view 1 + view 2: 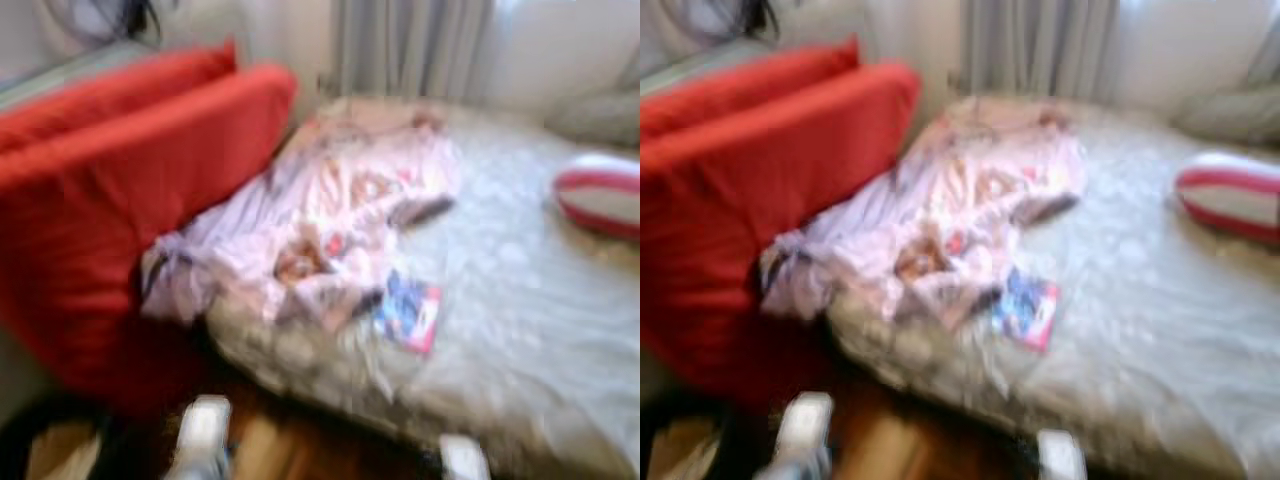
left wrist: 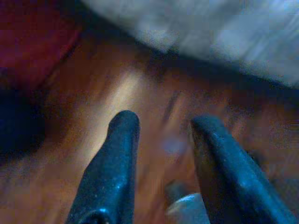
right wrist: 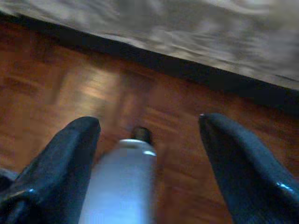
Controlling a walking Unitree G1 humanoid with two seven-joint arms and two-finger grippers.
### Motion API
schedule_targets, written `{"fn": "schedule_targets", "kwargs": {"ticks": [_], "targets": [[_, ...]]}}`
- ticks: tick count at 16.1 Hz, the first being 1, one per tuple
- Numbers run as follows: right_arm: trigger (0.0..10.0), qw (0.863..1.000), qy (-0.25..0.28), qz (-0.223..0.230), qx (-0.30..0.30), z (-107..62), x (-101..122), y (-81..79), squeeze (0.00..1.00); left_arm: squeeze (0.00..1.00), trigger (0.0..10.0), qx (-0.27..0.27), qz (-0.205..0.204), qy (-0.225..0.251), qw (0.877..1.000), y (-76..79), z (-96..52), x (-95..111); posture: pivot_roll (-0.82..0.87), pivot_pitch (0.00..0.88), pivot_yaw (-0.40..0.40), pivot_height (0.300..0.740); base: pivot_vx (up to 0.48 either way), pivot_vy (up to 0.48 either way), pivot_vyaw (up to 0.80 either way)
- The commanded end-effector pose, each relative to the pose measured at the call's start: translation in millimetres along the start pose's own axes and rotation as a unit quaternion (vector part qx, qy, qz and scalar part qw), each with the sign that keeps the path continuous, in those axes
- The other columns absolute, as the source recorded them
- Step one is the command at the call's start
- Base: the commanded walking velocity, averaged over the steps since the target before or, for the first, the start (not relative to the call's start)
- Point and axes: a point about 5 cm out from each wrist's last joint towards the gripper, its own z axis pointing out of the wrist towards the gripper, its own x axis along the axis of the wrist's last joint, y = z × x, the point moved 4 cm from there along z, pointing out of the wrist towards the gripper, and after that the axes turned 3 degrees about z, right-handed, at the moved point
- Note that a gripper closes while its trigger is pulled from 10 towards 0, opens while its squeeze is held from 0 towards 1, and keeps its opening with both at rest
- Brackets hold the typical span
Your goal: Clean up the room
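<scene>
The picture is blurred by motion. A crumpled pink and white patterned cloth [image 1: 330, 220] lies on the near left part of a bed [image 1: 520, 300] with a grey cover. A small blue and red packet [image 1: 410, 310] rests beside the cloth near the bed's edge. A red and white striped cushion [image 1: 600, 195] lies at the bed's right. My left gripper [image 2: 166, 120] hangs open over the wooden floor, with nothing between its fingers. My right gripper [image 3: 149, 121] is open too, low by the bed's dark base.
A big red armchair [image 1: 110, 200] stands close at the left, touching the bed's corner. Grey curtains [image 1: 410, 45] hang behind the bed. Wooden floor [image 3: 56, 84] lies between me and the bed. My silver arms [image 1: 205, 430] show at the bottom.
</scene>
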Motion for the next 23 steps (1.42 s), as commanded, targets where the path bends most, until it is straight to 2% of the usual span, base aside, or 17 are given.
{"fn": "schedule_targets", "kwargs": {"ticks": [1, 6, 8, 14, 19, 23], "targets": [[10.0, 1.000, 0.008, 0.004, 0.013, 1.9, 5, -12.2, 0.00, 0.00, 10.0, 0.019, -0.002, -0.028, 0.999, -15.6, -6.1, -19, 0.01, 0.000, 0.022, 0.740, 0.000, 0.000, -0.76], [10.0, 1.000, 0.008, 0.004, 0.013, 1.9, 5, -12.4, 0.00, 0.00, 10.0, 0.017, 0.001, -0.034, 0.999, -16.0, -6.8, -22, 0.00, 0.000, 0.025, 0.740, 0.000, 0.000, -0.76], [10.0, 1.000, 0.016, 0.005, 0.014, 1.9, 7, -12.8, 0.00, 0.00, 10.0, 0.015, 0.012, -0.036, 0.999, -15.7, -7.1, -23, 0.00, 0.000, 0.025, 0.740, 0.000, -0.127, 0.00], [10.0, 1.000, 0.019, 0.012, 0.013, 1.8, 8, -12.8, 0.00, 0.00, 10.0, 0.015, 0.016, -0.043, 0.999, -17.3, -8.2, -27, 0.00, 0.000, 0.026, 0.740, 0.000, -0.410, 0.00], [10.0, 1.000, 0.021, 0.014, 0.008, 1.8, 8, -11.9, 0.00, 0.00, 10.0, 0.017, 0.015, -0.045, 0.999, -18.7, -8.8, -28, 0.00, 0.000, 0.026, 0.740, 0.000, -0.472, -0.66], [10.0, 1.000, 0.023, 0.011, 0.007, 1.7, 8, -11.7, 0.00, 0.00, 10.0, 0.016, 0.013, -0.049, 0.999, -17.3, -9.8, -32, 0.00, 0.000, 0.024, 0.740, 0.000, -0.472, 0.00]]}}
